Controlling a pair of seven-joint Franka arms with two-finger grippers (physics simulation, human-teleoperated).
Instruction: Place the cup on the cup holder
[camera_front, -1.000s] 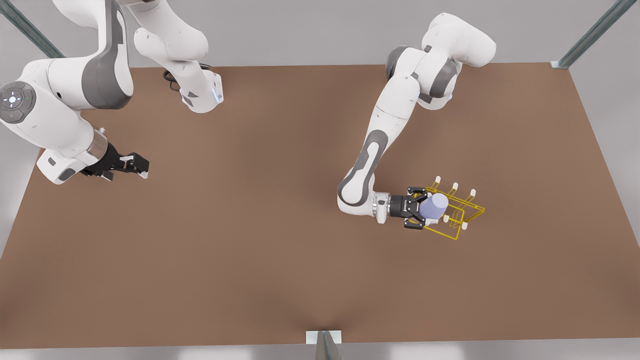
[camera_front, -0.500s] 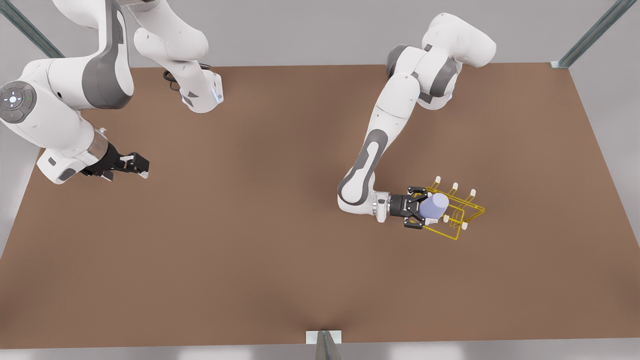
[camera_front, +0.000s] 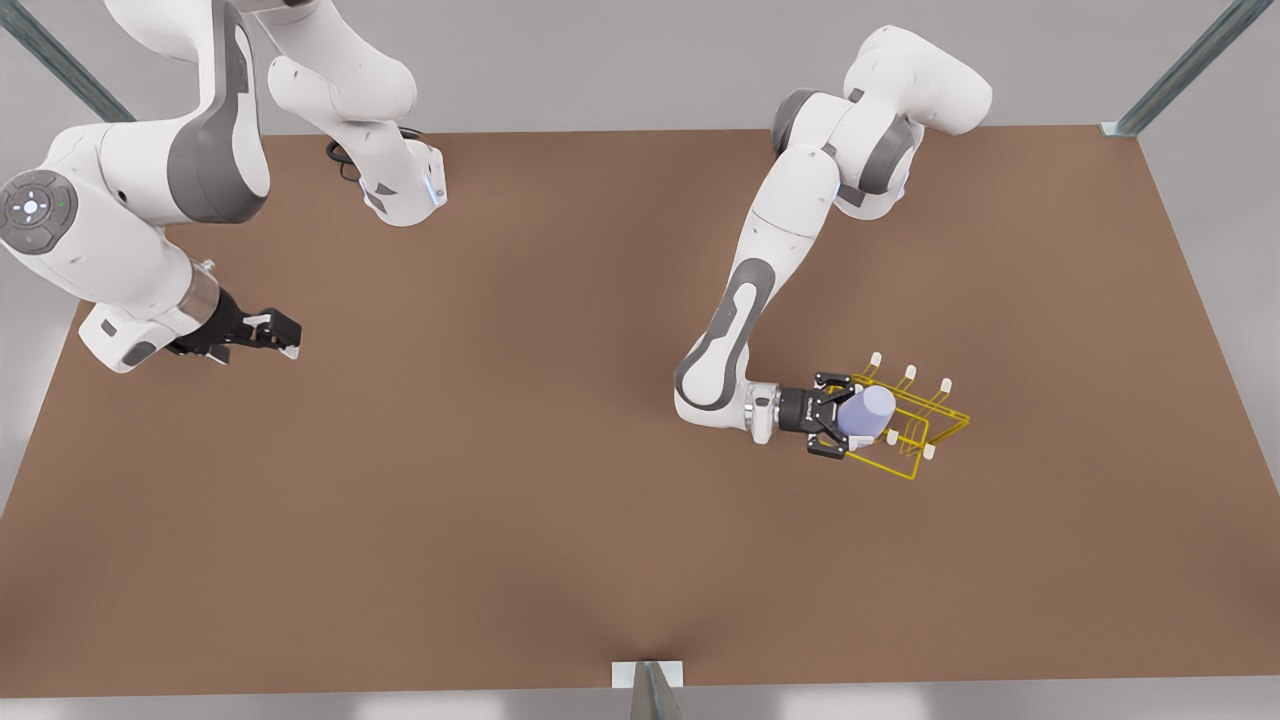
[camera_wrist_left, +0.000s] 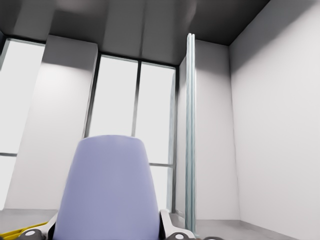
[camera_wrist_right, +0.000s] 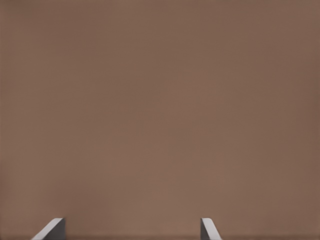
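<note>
The lavender-blue cup (camera_front: 872, 408) lies tilted over the near-left end of the yellow wire cup holder (camera_front: 935, 428), among its white-capped prongs. My left gripper (camera_front: 847, 416), at the front view's right, is shut on the cup from the side. In the left wrist view the cup (camera_wrist_left: 107, 185) rises between my white finger pads (camera_wrist_left: 167, 227), its closed end pointing away, with a bit of the yellow cup holder (camera_wrist_left: 20, 233) beside it. My right gripper (camera_front: 288, 338) waits open at the front view's far left, its fingertips (camera_wrist_right: 52, 231) apart over the bare table.
The brown table (camera_front: 560, 480) spreads wide around the rack. The two arm bases stand along its far edge. Metal frame posts (camera_front: 1180, 70) rise at the corners, and a bracket (camera_front: 648, 680) sits at the middle of the near edge.
The right arm at the front view's left has shifted slightly, its gripper edging right and toward the near side. The left gripper with the cup has barely moved at the rack.
</note>
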